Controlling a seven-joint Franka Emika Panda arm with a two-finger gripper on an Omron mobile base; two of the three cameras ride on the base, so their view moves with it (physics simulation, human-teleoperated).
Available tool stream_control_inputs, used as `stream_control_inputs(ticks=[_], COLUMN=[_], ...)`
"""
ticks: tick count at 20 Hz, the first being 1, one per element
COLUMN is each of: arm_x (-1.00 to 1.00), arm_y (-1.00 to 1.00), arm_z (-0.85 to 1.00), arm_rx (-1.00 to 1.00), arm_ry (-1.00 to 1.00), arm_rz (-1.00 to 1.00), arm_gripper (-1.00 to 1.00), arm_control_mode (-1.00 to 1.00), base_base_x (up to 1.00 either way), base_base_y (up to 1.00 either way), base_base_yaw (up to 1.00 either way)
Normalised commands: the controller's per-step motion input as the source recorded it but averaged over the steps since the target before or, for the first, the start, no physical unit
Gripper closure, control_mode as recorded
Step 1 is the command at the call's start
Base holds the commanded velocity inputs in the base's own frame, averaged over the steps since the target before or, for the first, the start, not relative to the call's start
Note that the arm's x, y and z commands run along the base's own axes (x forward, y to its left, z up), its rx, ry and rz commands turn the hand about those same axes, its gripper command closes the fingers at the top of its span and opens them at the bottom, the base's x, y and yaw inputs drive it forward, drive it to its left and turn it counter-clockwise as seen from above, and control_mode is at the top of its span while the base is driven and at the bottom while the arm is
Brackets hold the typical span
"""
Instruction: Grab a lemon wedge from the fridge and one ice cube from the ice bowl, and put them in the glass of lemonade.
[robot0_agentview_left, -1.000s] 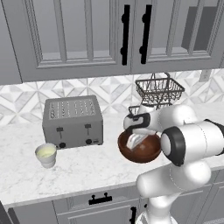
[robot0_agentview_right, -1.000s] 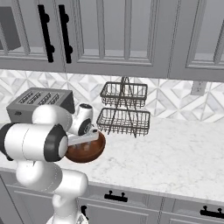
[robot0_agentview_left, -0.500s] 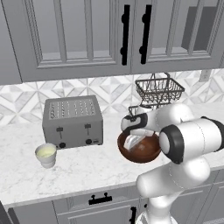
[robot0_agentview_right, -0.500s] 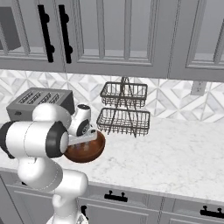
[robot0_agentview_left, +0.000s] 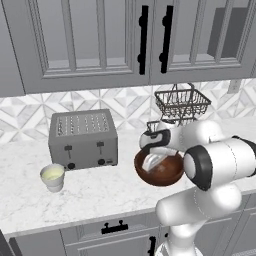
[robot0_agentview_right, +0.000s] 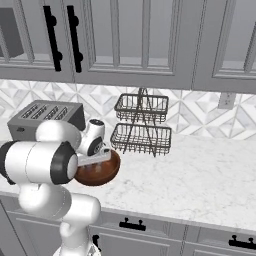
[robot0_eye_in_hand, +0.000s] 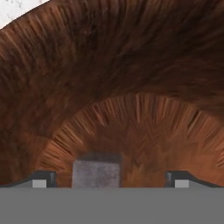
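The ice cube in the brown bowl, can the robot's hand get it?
Probably yes. The hand is open, down inside the ice bowl, and the ice cube sits between its fingertips with nothing in the way.

Ice bowl (robot0_eye_in_hand: 131, 78) showing streaky reddish-brown wood grain; worktop (robot0_agentview_left: 100, 192) looking like polished white marble; toaster (robot0_agentview_left: 83, 138) showing brushed metal.

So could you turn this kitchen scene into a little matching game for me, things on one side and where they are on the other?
Things:
1. ice bowl
2. glass of lemonade
3. wire basket rack
4. ice cube

Places:
A. by the backsplash, behind the bowl
B. between the open pincer's tips
C. left, in front of the toaster
D. under the robot's hand

Pairs: 1-D, 2-C, 3-A, 4-B
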Motion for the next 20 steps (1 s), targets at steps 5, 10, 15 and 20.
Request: stream_control_inputs(ticks=[5, 10, 15, 20], arm_x=[-0.03, 0.00, 0.00, -0.05], arm_y=[0.00, 0.00, 0.02, 0.00], arm_z=[-0.18, -0.18, -0.12, -0.03], arm_rx=[0.00, 0.00, 0.00, 0.00], arm_ry=[0.00, 0.01, 0.03, 0.02], arm_rz=[0.00, 0.00, 0.00, 0.00], arm_gripper=[-1.00, -1.00, 1.00, 1.00], arm_control_mode=[-1.00, -1.00, -1.00, -1.00], base_base_x=[0.00, 0.00, 0.00, 0.00], base_base_y=[0.00, 0.00, 0.00, 0.00], base_base_yaw=[0.00, 0.00, 0.00, 0.00])
